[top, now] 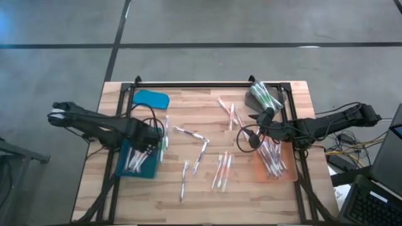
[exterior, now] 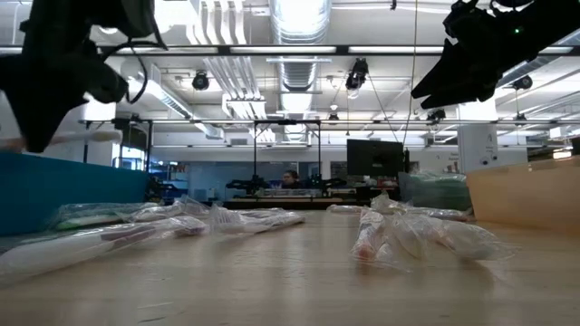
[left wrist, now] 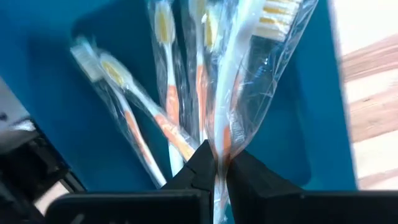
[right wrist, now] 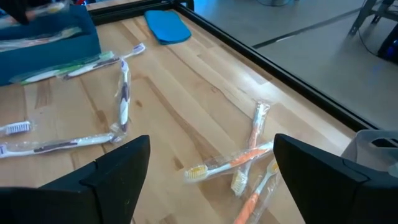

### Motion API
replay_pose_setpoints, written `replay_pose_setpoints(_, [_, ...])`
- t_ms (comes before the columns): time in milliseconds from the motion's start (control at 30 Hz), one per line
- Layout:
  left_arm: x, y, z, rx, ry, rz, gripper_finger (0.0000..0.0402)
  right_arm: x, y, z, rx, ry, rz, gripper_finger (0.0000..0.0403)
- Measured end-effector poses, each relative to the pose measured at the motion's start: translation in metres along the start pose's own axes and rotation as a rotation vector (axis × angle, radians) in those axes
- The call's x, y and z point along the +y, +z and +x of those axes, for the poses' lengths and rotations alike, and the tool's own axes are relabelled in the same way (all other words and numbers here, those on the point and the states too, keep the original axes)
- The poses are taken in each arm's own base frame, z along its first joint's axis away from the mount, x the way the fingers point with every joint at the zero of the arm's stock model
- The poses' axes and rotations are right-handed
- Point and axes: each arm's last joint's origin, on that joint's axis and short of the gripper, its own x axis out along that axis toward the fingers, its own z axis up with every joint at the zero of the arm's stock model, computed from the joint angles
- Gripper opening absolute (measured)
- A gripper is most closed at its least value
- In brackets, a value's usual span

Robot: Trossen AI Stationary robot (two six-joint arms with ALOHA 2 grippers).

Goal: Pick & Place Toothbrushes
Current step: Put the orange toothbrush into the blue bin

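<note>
The wooden table bore loose toothbrushes between the grippers, a blue tray under the left gripper, and an orange tray under the right one.

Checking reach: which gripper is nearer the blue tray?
Left. The left gripper is right over the blue tray; the right gripper is across the table.

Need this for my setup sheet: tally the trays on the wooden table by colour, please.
Blue rectangular plastic tray: 1
Orange flat tray: 1
Dark tray holding green-packed toothbrushes: 1
Total: 3
</note>
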Motion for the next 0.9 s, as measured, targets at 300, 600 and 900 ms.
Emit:
replay_pose_setpoints(300, [0.01,-0.004,0.026,0.083,0.003,-0.021,0.0025,0.0,0.0,0.0,0.0,0.0,-0.002,0.0349])
replay_pose_setpoints(600, [0.015,-0.004,0.046,0.133,-0.023,-0.038,0.0025,0.0,0.0,0.0,0.0,0.0,-0.008,0.0329])
replay_pose_setpoints(900, [0.016,-0.004,0.048,0.137,-0.019,-0.032,0.0058,0.0,0.0,0.0,0.0,0.0,-0.019,0.0313])
